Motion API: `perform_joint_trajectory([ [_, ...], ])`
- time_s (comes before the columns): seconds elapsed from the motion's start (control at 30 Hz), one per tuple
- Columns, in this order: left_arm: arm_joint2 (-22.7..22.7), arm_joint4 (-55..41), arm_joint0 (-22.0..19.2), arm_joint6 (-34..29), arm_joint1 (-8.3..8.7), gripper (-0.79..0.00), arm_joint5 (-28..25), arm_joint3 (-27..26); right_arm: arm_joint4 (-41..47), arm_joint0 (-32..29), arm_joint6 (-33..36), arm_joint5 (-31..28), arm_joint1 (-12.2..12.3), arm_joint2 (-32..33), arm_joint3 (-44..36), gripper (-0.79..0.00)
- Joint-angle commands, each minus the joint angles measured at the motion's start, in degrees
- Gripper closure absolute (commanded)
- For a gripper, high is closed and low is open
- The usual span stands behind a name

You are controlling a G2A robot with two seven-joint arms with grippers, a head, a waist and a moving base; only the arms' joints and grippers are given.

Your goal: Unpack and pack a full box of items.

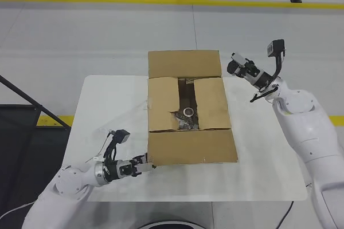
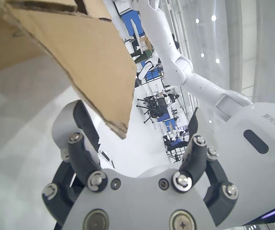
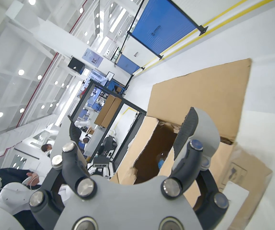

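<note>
Both grippers have fingers spread and empty: left gripper (image 1: 148,164) at a corner of the near flap (image 1: 192,147), right gripper (image 1: 234,62) by the far right corner of the box (image 1: 160,109). It sits mid table (image 1: 103,114), with side flaps (image 1: 211,103) half covering the items (image 1: 187,114). Tugging one flap corner could drag or skew it.

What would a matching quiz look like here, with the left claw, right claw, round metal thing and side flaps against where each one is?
Things: 1 left claw; 2 right claw; 3 round metal thing; 4 side flaps.
Places: A folded in over the box top; B at the near flap's corner; C by a far corner of the box; D inside the box, in the gap between flaps.
Pairs: 1-B, 2-C, 3-D, 4-A.
</note>
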Motion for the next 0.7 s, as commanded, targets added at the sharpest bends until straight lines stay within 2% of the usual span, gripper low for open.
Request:
perform_joint_trajectory([
  [0.0,0.4,-3.6,-0.4,0.3,-0.15,-0.785,-0.5,0.2,-0.4,1.1,-1.0,0.2,-0.9,-0.9,2.9,-0.785],
  [0.17,0.6,-9.1,-1.8,0.4,-0.38,-0.785,-1.5,0.6,-2.7,3.3,-4.4,-0.4,-3.5,-3.6,8.7,-0.785],
  [0.33,0.6,-10.7,-3.2,1.5,-0.59,-0.785,-1.6,0.3,-3.9,5.3,-6.1,-2.6,-5.5,-4.7,12.7,-0.785],
  [0.67,1.9,-8.0,-7.1,11.5,-1.59,-0.785,0.1,-0.3,-3.9,5.3,-6.1,-2.6,-5.5,-4.7,12.7,-0.785],
])
